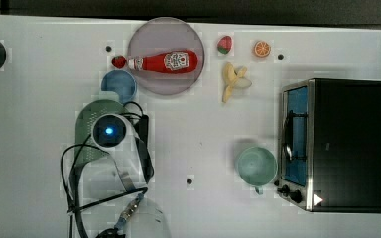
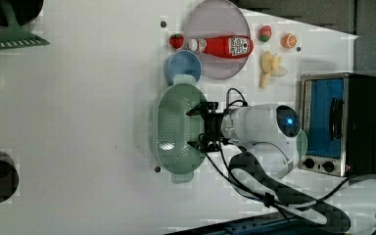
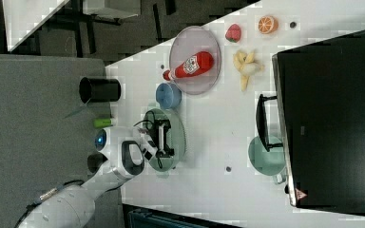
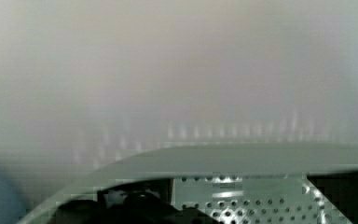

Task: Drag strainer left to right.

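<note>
The strainer [image 2: 171, 128] is a pale mint-green oval basket with many small holes, lying on the white table. In the top view the arm's wrist covers most of the strainer [image 1: 83, 131]. My gripper [image 2: 196, 128] is open and reaches down inside the basket, close to the rim on the left view's right. Its two dark fingers stand wide apart along that rim with nothing between them. The right view has the gripper [image 3: 163, 138] over the middle of the strainer [image 3: 177, 137]. In the wrist view the strainer's rim [image 4: 242, 158] curves just beyond the fingers.
A blue bowl [image 1: 119, 84] sits right next to the strainer. Beyond it are a plate [image 1: 149, 39] with a ketchup bottle [image 1: 166, 61], and a strawberry [image 1: 119, 62]. A teal cup [image 1: 256, 166] and a toaster oven [image 1: 345, 144] stand at the top view's right. A banana [image 1: 234, 82] lies between.
</note>
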Controlling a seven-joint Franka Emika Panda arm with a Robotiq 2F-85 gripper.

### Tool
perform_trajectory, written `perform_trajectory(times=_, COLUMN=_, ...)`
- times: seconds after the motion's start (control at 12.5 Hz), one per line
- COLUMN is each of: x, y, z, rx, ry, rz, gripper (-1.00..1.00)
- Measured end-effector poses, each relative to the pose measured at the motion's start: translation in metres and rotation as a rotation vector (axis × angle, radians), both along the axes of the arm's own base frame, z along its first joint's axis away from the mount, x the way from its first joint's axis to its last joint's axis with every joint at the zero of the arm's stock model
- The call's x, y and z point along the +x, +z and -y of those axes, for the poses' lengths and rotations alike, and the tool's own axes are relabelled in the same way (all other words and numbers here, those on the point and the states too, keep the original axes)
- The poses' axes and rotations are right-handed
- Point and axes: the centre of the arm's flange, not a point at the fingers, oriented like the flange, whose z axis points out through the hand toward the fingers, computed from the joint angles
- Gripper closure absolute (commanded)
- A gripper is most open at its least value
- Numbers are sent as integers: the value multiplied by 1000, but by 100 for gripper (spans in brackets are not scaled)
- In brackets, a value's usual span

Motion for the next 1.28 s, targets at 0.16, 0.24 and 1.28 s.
perform_trajectory(times=0.16, x=-1, y=2, z=23, rx=-14, ry=1, rz=6, gripper=-100)
perform_trajectory(times=0.24, x=-1, y=5, z=38, rx=-28, ry=5, rz=14, gripper=-100)
perform_trajectory(times=1.28, x=2, y=1, z=213, rx=-111, ry=-34, rz=-25, gripper=-100)
